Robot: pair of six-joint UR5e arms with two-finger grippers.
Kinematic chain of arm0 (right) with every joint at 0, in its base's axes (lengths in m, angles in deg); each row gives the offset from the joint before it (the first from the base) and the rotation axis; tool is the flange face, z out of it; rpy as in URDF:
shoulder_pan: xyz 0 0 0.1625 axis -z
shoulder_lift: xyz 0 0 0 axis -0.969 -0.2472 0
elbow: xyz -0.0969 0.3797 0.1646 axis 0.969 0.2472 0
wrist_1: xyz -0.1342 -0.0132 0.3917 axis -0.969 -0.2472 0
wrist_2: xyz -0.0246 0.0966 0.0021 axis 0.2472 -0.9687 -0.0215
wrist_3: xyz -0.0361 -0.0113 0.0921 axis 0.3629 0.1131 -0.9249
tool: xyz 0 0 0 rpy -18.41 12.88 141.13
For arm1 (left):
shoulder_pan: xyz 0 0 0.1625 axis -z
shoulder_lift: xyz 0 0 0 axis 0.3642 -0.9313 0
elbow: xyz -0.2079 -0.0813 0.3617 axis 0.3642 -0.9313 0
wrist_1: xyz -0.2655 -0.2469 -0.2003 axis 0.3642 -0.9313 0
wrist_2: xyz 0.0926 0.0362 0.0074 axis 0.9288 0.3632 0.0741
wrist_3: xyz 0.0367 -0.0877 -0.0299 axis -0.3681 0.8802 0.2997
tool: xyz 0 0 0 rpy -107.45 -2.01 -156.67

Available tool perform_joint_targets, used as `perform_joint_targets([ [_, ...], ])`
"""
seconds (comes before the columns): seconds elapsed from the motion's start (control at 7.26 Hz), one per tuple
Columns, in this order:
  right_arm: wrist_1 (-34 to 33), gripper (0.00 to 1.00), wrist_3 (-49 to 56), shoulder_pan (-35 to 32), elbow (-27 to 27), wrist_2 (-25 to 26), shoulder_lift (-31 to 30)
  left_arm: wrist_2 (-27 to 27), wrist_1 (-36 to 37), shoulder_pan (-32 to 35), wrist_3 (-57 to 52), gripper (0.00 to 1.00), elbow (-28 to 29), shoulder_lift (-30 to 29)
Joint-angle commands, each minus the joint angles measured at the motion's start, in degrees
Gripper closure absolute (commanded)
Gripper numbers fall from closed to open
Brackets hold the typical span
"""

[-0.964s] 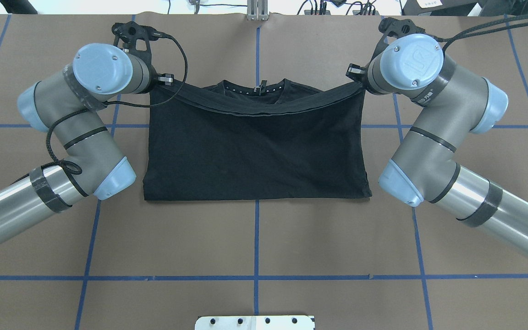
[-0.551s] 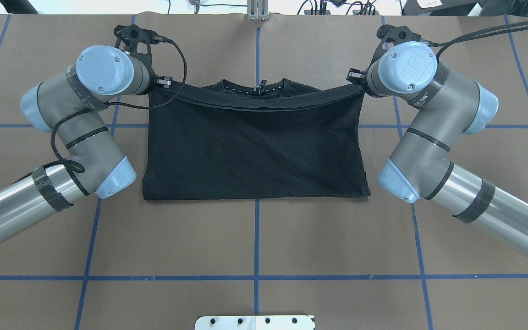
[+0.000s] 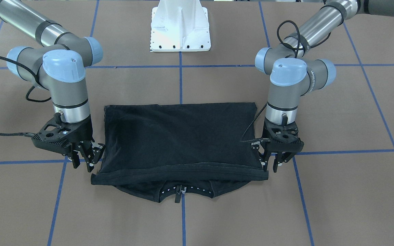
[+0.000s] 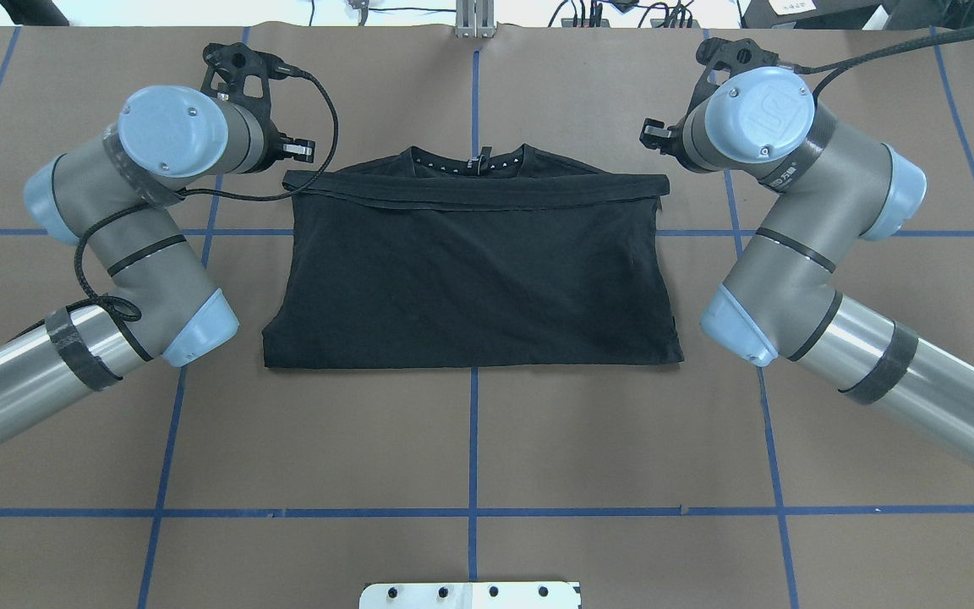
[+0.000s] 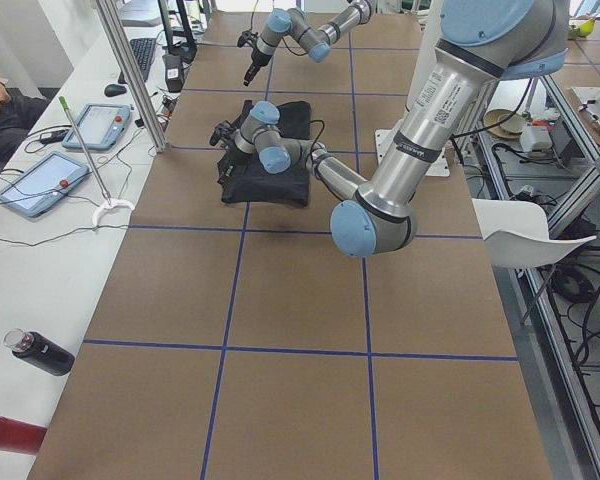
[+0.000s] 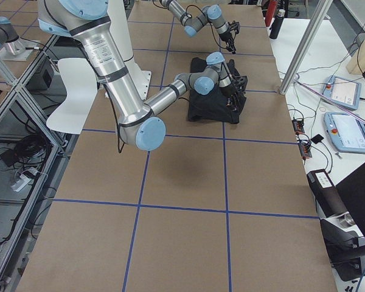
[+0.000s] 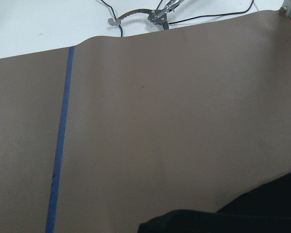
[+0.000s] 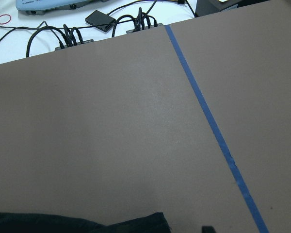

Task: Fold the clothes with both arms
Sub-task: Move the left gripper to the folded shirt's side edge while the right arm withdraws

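Observation:
The clothes, a black T-shirt (image 4: 470, 279), lie folded in half on the brown table, the hem laid flat just short of the collar (image 4: 474, 161). In the front-facing view the shirt (image 3: 180, 136) shows its collar poking out at the near edge. My left gripper (image 4: 297, 150) hangs just off the fold's left corner; in the front-facing view it (image 3: 270, 164) is open and holds nothing. My right gripper (image 4: 652, 135) is off the right corner and, facing the robot, it (image 3: 84, 160) is open too. Each wrist view catches only a strip of the black cloth (image 7: 242, 218) (image 8: 87, 223).
The white pedestal base (image 3: 180, 27) stands at the robot's side of the table. Blue tape lines (image 4: 473, 440) grid the brown surface. Cables (image 4: 588, 13) lie along the far edge. Beyond it, a white bench carries tablets (image 5: 40, 185) and bottles (image 5: 38, 352).
Both grippers have let go of the hem corners they held up. The sagging hem now lies flat and straight, and the grippers have drawn slightly outward from it.

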Motion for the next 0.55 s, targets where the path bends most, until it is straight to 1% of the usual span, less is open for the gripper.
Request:
perform_joint_targets([
  [0.0, 0.12, 0.0, 5.45, -2.8, -1.2, -6.97, -0.34, -4.27, -0.9, 0.55, -3.81, 0.0, -7.34, 5.52],
  [0.14, 0.12, 0.0, 5.47, -2.81, -1.82, -6.99, -0.6, -6.12, -0.91, 0.38, -3.12, 0.0, -11.91, 8.7],
  [0.28, 0.12, 0.0, 5.29, -2.81, -2.61, -6.91, -0.86, -10.4, -1.17, -0.41, -0.24, 0.0, -15.01, 10.73],
  [0.41, 0.12, 0.0, 5.21, -2.63, -3.75, -6.82, -1.21, -10.88, -3.0, -3.37, 2.92, 0.0, -16.08, 12.49],
])
